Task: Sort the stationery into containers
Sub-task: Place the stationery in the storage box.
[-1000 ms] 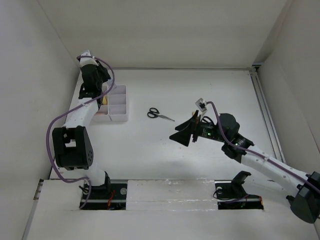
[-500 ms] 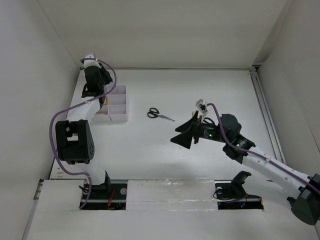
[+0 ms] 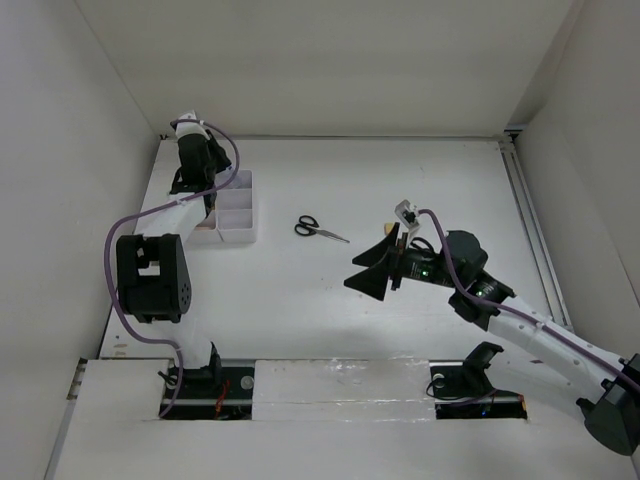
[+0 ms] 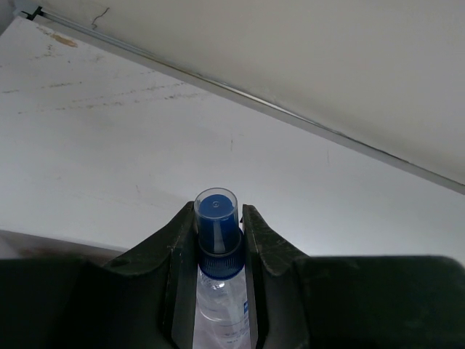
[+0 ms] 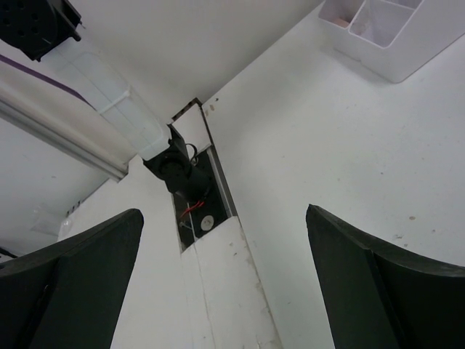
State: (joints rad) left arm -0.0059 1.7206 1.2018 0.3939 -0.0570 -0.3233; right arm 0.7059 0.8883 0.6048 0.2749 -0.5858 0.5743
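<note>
My left gripper (image 4: 216, 212) is shut on a blue-capped clear tube (image 4: 216, 218), whose cap pokes out between the fingertips. In the top view the left gripper (image 3: 203, 190) hangs over the left side of the white six-compartment tray (image 3: 240, 236), and the arm hides the tube there. Black-handled scissors (image 3: 320, 229) lie on the table right of the tray. My right gripper (image 3: 368, 270) hovers open below and right of the scissors, holding nothing. The right wrist view shows its jaws (image 5: 221, 214) spread wide, with the tray (image 5: 407, 57) at the top right.
White walls close in the table on the left, back and right. The arm bases and a white strip run along the near edge (image 3: 330, 385). The left arm's base motor (image 5: 178, 171) shows in the right wrist view. A purple cable (image 3: 110, 270) loops beside the left arm.
The left arm has shifted slightly right and down over the tray, still holding the tube. The right gripper has drifted a little toward the near edge, still open.
</note>
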